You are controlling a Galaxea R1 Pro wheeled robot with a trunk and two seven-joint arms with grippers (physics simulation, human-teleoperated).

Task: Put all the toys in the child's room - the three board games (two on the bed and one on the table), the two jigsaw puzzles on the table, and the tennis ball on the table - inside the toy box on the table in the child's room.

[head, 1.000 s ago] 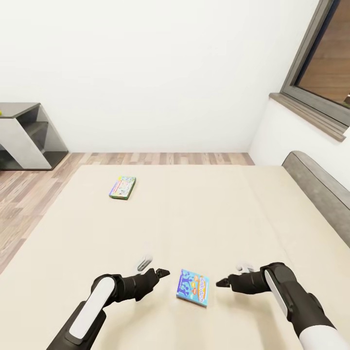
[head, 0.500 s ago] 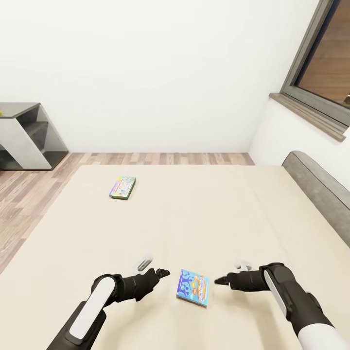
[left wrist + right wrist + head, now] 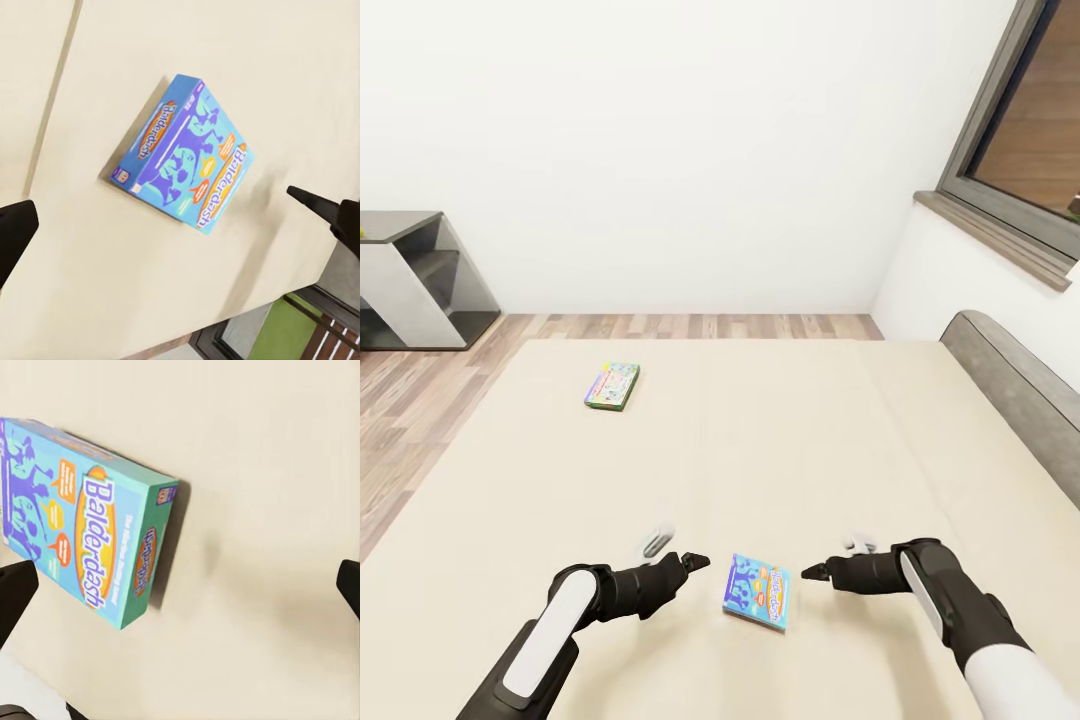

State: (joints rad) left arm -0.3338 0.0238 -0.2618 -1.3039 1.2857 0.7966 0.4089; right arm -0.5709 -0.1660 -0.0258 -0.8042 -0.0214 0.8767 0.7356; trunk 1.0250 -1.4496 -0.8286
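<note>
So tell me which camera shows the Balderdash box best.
The left wrist view: the whole Balderdash box lies in frame on the bed, lid and title readable. The right wrist view cuts off one end. The head view shows it small between both arms.

Bright even light, soft faint shadows, sharp renders

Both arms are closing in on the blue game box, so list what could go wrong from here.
1. The Balderdash box lies flat on the soft bed; squeezed between the left gripper and right gripper, it may slide or tip rather than lift.
2. Neither gripper touches it yet; uneven contact could spin it.
3. The second game box lies far up the bed, likely needing a reposition.
</note>
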